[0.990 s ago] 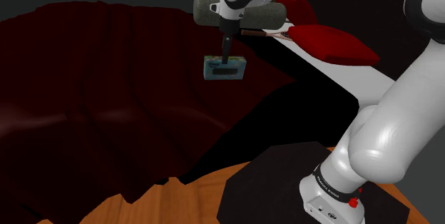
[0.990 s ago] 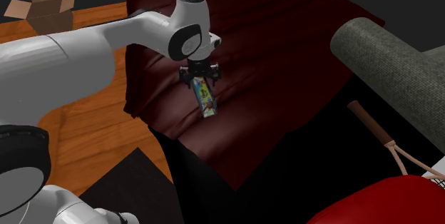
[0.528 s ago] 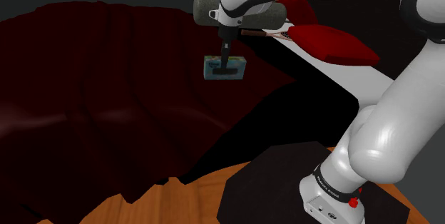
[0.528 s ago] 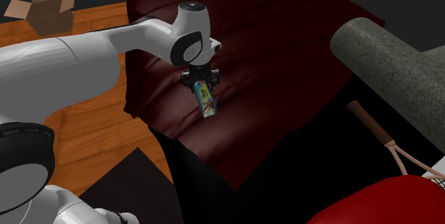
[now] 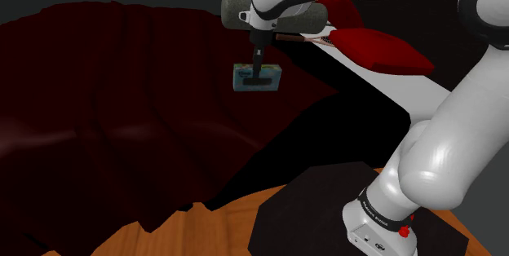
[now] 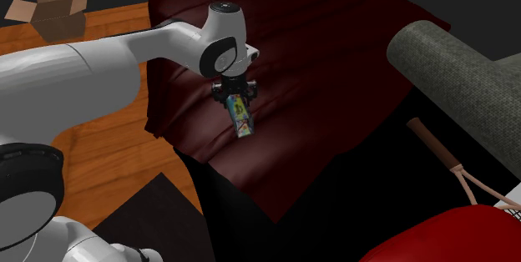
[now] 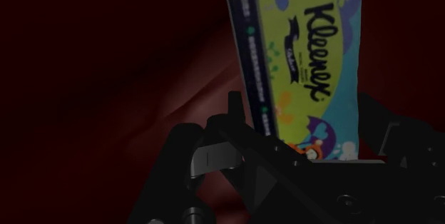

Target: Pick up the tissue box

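The gripper [image 5: 258, 72] comes straight down on the tissue box [image 5: 245, 77] and its fingers [image 7: 239, 133] are spread wide along the long sides, clasping it at one end. In the wrist view the printed top face of the tissue box [image 7: 307, 44] runs away from the gripper [image 7: 303, 112] over a dark red cover [image 7: 107, 80]. Whether it rests on the cover or hangs just off it cannot be told.

In the second exterior view the tissue box [image 6: 242, 120] sits under the gripper [image 6: 234, 100], near the cover's [image 6: 334, 43] left edge, where the cloth drops to a wooden floor [image 6: 100, 156]. Toward that view's right the cover lies broad and bare up to a grey bolster [image 6: 455, 81]. A racket [image 6: 438, 152] and a red cushion [image 6: 434, 235] lie well apart from the tissue box, beyond a dark gap. A carton [image 6: 50, 10] stands far off on the floor.

In the shoulder view the cover [image 5: 106, 116] spreads wide to the left, the bolster [image 5: 235, 10] is near behind the wrist, and the stand [image 5: 314, 205] is at lower right
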